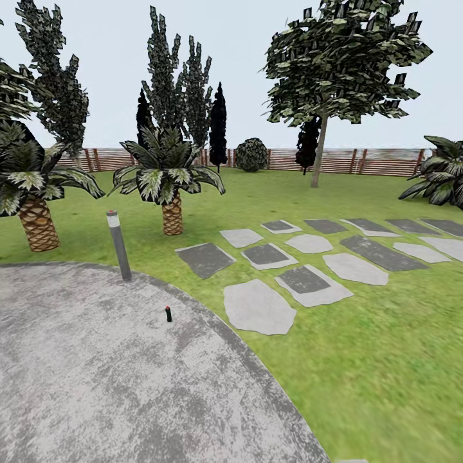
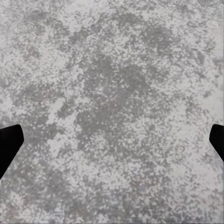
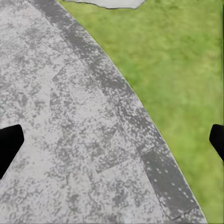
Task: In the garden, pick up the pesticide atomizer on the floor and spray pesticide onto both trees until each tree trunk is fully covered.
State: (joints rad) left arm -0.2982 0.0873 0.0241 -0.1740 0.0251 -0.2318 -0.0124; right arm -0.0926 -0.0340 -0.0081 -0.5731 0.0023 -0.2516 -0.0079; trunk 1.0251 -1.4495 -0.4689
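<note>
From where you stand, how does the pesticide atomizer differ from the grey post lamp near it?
The pesticide atomizer is tiny and near-black; the post lamp is far taller and grey. The atomizer stands well inside the concrete floor; the lamp rises at the paving's rim beside the lawn, and it leans slightly while the atomizer looks upright. Both have a small red top.

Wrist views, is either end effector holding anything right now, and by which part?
Nothing is held. Both end effectors, left and right, are open over the floor; the pesticide atomizer stands there untouched.
</note>
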